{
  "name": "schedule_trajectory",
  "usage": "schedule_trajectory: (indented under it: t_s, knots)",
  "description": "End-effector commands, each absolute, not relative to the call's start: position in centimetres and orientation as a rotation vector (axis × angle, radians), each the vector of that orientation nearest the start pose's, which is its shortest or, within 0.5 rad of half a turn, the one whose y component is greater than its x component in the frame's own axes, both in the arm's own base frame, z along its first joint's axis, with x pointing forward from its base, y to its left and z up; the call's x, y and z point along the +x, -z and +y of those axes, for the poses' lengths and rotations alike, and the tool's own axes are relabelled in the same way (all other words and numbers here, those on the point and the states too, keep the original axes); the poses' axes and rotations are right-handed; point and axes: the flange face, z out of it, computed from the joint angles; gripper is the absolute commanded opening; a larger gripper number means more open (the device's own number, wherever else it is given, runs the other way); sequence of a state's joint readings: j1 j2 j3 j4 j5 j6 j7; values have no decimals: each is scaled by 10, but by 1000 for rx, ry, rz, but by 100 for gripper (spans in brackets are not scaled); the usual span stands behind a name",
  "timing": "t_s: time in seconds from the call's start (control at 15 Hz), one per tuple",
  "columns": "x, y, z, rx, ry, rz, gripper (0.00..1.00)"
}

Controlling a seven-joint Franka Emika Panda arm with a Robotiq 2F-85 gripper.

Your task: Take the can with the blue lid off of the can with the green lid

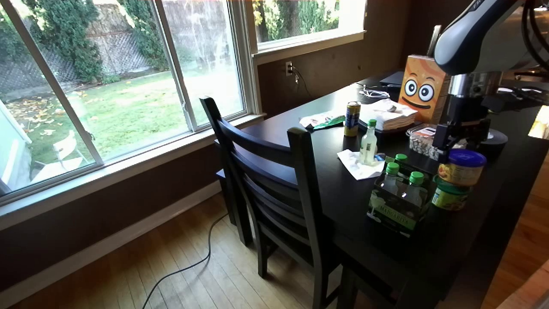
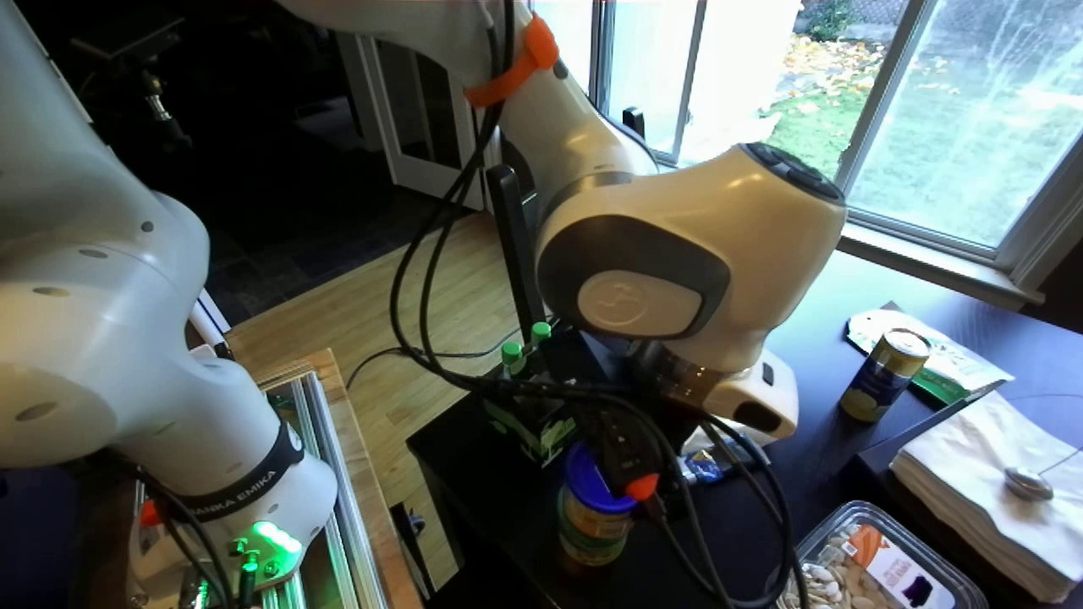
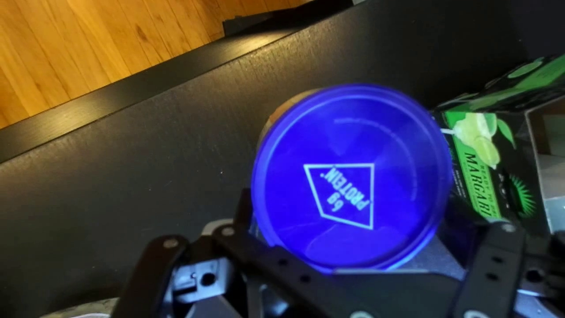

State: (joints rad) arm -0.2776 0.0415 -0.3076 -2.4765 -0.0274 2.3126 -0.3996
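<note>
The can with the blue lid (image 1: 463, 171) is above the can with the green lid (image 1: 451, 199), which rests on the dark surface (image 3: 145, 176); both exterior views show the pair. In the wrist view the round blue lid takes up the middle, printed with "6g PROTEIN" inside a pale outline. The claw (image 3: 352, 216) is at the upper can, its fingers (image 3: 494, 251) spread apart with the blue lid between them; whether they pinch it or only flank it cannot be made out. Above, the white arm (image 2: 694, 245) bends down over the surface. Just beside the cans stands a dark carton (image 1: 391, 216) marked MARGARITA, holding bottles (image 1: 414, 191) with green caps. Near it, in an exterior view, a clear bottle (image 1: 368, 148) stands upright on a white napkin (image 1: 358, 173). Farther along are a tall gold and dark blue can (image 1: 352, 122), a green and white bag (image 1: 324, 120) lying flat and a pile of paper napkins (image 1: 393, 120). A clear plastic tub (image 2: 897, 571) with pale pieces inside sits beyond the cans, and an orange box (image 1: 423, 88) with a cartoon face stands behind it. A black chair (image 1: 305, 171) is at the surface's edge.
</note>
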Motion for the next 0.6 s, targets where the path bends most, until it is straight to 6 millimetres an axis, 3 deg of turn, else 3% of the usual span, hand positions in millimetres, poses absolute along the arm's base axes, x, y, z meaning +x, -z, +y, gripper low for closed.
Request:
schedule_trajectory:
  t_s: [0.0,0.33,0.4,0.53]
  knots:
    - [394,-306,-261,-3039,-252,302,71]
    - [429,-338,-256,-2976,-143,332,71]
    - [418,-326,-261,-3019,-174,327,96]
    - [426,-333,-257,-3007,-144,329,96]
